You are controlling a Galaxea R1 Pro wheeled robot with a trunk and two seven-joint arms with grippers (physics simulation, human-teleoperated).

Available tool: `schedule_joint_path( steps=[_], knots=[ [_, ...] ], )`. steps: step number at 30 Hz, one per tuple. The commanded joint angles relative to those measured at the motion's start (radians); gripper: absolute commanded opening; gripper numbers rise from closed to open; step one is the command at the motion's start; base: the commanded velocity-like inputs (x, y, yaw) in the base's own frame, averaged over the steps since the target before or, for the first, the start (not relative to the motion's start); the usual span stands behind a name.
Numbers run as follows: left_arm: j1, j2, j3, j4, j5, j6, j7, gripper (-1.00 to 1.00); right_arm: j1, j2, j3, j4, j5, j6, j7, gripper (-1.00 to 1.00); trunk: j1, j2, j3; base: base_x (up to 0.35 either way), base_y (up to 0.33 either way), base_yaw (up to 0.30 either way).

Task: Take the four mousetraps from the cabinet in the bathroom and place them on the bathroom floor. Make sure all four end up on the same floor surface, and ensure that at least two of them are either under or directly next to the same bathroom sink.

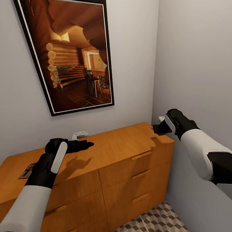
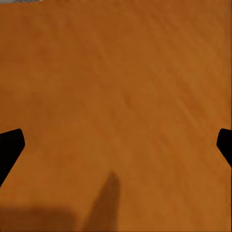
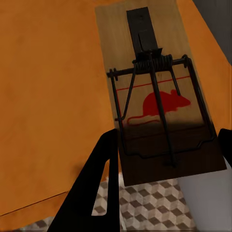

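The right gripper (image 1: 158,128) hangs at the cabinet's (image 1: 115,147) right end, just off the corner, and pinches a trap (image 3: 157,94) at its near end; the board's long axis runs out along the fingers, over the cabinet top, with floor (image 3: 154,203) showing beneath the held end; open tile lies below and in front, though the right wall crowds that arm; the left gripper (image 1: 86,144) hovers spread over bare top; another trap (image 1: 26,170) lies flat near the cabinet's left end.

mousetrap (image 3: 159,104): wooden, red mouse print, overhanging cabinet (image 1: 115,147) corner | second mousetrap (image 1: 27,170): flat on cabinet top
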Motion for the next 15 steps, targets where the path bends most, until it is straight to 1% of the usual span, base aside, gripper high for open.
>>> schedule_joint_path(
  steps=[1, 4, 5, 9, 15],
  knots=[
    [-0.001, -0.005, -0.001, -0.007, 0.001, 0.003, 0.008, 1.00, -0.001, 0.000, -0.006, -0.002, 0.008, 0.010, 0.008, -1.00, 0.000, -0.001, -0.001, 0.000, 0.000, 0.000],
    [-0.001, -0.022, 0.000, -0.023, -0.001, 0.004, 0.013, 1.00, -0.001, -0.001, -0.006, -0.005, 0.008, 0.015, 0.009, -1.00, 0.000, -0.001, -0.001, 0.000, 0.000, 0.000],
    [-0.001, -0.022, 0.001, -0.029, -0.002, 0.005, 0.014, 1.00, -0.001, -0.001, -0.006, -0.007, 0.008, 0.016, 0.009, -1.00, 0.000, -0.001, -0.001, 0.000, 0.000, 0.000],
    [-0.001, 0.001, 0.002, -0.051, -0.004, 0.005, 0.021, 1.00, -0.001, -0.002, -0.006, -0.014, 0.009, 0.017, 0.010, -1.00, 0.000, -0.001, -0.001, 0.000, 0.000, 0.000],
    [-0.001, 0.035, 0.003, -0.053, -0.002, 0.007, 0.036, 1.00, -0.001, -0.003, -0.006, -0.020, 0.009, 0.017, 0.010, -1.00, 0.000, -0.001, -0.001, 0.000, 0.000, 0.000]
  ],
)
